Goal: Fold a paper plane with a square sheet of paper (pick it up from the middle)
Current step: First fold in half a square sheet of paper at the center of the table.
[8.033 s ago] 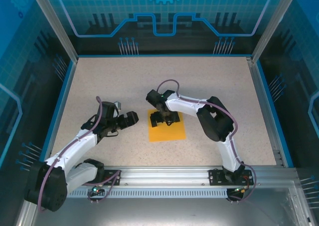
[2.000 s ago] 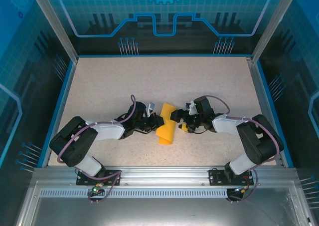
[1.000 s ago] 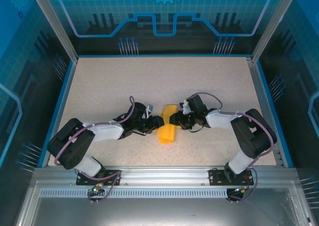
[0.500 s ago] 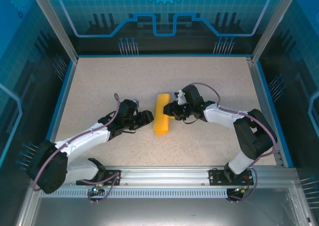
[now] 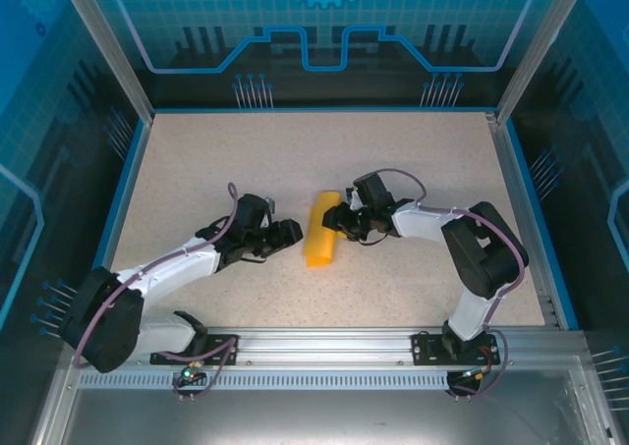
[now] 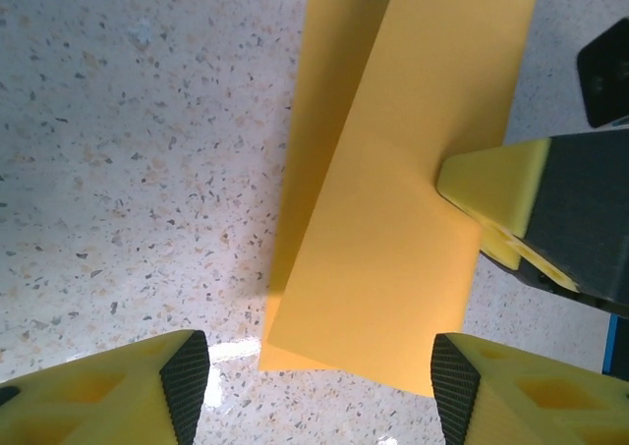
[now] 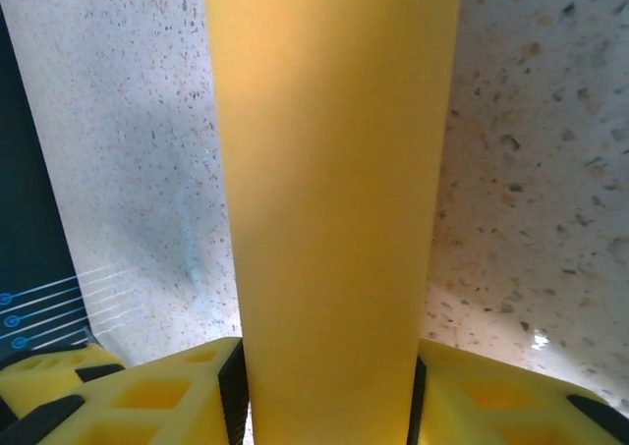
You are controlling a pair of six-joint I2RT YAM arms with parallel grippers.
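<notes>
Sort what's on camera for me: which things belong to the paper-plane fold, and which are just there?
In the job:
- folded sheet of paper
- left gripper, open, just left of the paper
- right gripper, at the paper's right edge

Just there:
- speckled table
- blue enclosure walls
- metal rail at the near edge

The top camera looks steeply down from high behind the near edge, covering the whole bench (image 5: pixel 197 160). Both wrist cameras sit close, facing down — all share the sheet of paper (image 5: pixel 320 234).
</notes>
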